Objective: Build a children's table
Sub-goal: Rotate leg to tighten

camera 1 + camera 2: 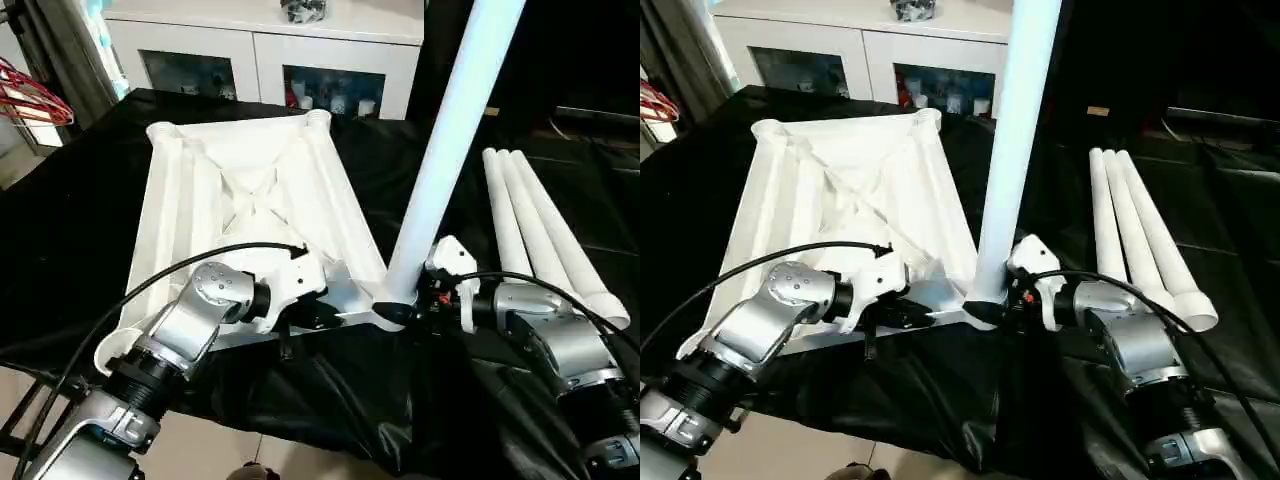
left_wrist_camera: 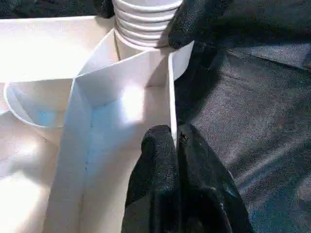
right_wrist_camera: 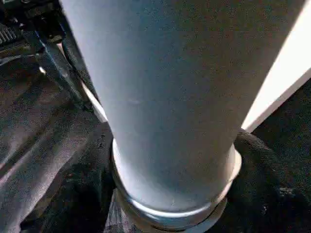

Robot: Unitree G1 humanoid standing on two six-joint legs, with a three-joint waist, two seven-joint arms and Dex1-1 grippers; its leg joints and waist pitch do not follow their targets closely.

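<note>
The children's table top (image 1: 250, 190) lies upside down on the black cloth, its ribbed underside facing up. One white leg (image 1: 450, 140) stands upright in the near right corner socket (image 1: 392, 312). My right gripper (image 1: 408, 306) is closed around the base of that leg (image 3: 170, 121), a black finger (image 3: 262, 184) on each side. My left gripper (image 2: 177, 141) is shut on the thin rim wall (image 2: 171, 97) of the top, just left of that socket. Three more legs (image 1: 540, 220) lie side by side on the cloth to the right.
A white cabinet (image 1: 270, 50) with glass doors stands behind the work surface. A red wire object (image 1: 30, 100) hangs at the far left. The cloth (image 1: 330, 400) drops off the near edge just below both grippers. Bare cloth lies between the top and the loose legs.
</note>
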